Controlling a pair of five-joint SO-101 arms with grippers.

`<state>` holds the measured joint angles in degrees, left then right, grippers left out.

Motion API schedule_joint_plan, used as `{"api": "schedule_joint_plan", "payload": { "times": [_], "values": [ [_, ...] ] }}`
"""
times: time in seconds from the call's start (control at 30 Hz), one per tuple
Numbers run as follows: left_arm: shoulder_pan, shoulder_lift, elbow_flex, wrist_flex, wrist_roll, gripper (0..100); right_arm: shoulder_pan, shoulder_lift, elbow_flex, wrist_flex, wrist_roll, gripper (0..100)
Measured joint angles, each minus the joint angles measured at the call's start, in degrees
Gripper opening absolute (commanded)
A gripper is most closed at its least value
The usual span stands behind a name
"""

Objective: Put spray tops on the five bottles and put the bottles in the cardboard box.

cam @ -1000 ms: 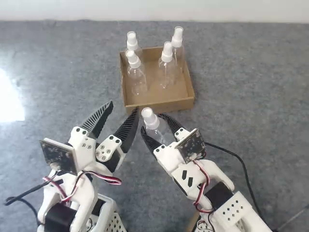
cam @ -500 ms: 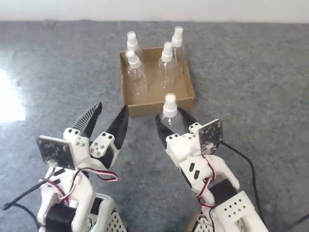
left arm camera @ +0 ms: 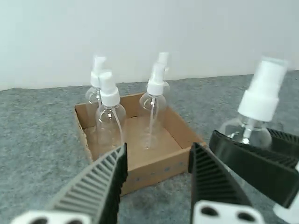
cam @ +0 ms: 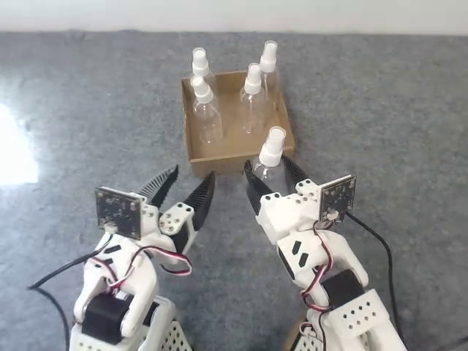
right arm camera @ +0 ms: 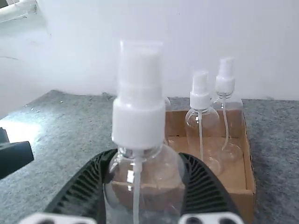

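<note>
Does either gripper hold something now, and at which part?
The right gripper holds a clear bottle by its round body, below the spray top. The left gripper is open and holds nothing.

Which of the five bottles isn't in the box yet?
The capped bottle clamped in the right gripper, held just short of the cardboard box's near wall. The other four bottles stand inside the box.

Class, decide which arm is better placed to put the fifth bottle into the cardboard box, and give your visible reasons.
Right. The right gripper is shut on the bottle, with the spray top already on, close to the cardboard box's front wall. The left gripper is open and empty, beside it.
</note>
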<state>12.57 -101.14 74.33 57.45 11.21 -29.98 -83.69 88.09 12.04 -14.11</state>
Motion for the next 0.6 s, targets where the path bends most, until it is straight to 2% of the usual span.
{"api": "schedule_joint_plan", "payload": {
  "times": [0.23, 0.4, 0.6],
  "values": [
    [5.6, 0.0, -0.1, 3.2, -2.3, 20, 0.0, 0.0, -3.0, 0.0, -0.3, 3.4],
    [8.7, 0.0, -0.1, 4.9, -2.9, 22, 0.0, 0.0, -6.3, 0.0, -6.1, 3.4],
    [9.2, 0.0, 1.1, 4.9, -2.9, 25, 0.0, 0.0, -9.0, 0.0, -9.8, 3.4]
  ]
}}
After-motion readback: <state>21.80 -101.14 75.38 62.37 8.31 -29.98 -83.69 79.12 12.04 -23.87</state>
